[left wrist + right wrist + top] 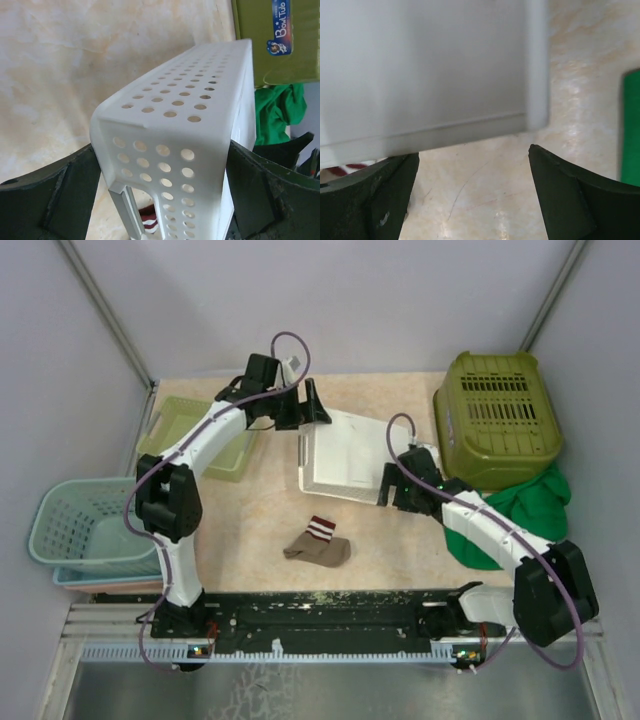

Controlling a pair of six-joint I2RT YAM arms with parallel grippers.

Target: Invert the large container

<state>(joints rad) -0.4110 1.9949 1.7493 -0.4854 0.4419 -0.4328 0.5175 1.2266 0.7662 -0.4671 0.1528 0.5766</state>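
Note:
The large container (pixel 345 455) is a white plastic bin with perforated walls, lying tipped near the table's middle with a smooth face toward the overhead camera. My left gripper (pixel 305 405) straddles its far-left end. In the left wrist view the bin's end (pixel 175 125) fills the wide gap of the left gripper (pixel 162 195) and touches both fingers. My right gripper (pixel 390 485) sits at the bin's near-right corner. In the right wrist view it (pixel 472 165) stands open, with only bare table between the fingers and the bin's edge (pixel 420 65) just above them.
A brown striped sock (pixel 318 543) lies in front of the bin. An upturned olive-green tub (pixel 497 420) stands at the back right, with a green cloth (pixel 520 505) beside it. A pale green tray (pixel 190 435) and a teal basket (pixel 85 525) are on the left.

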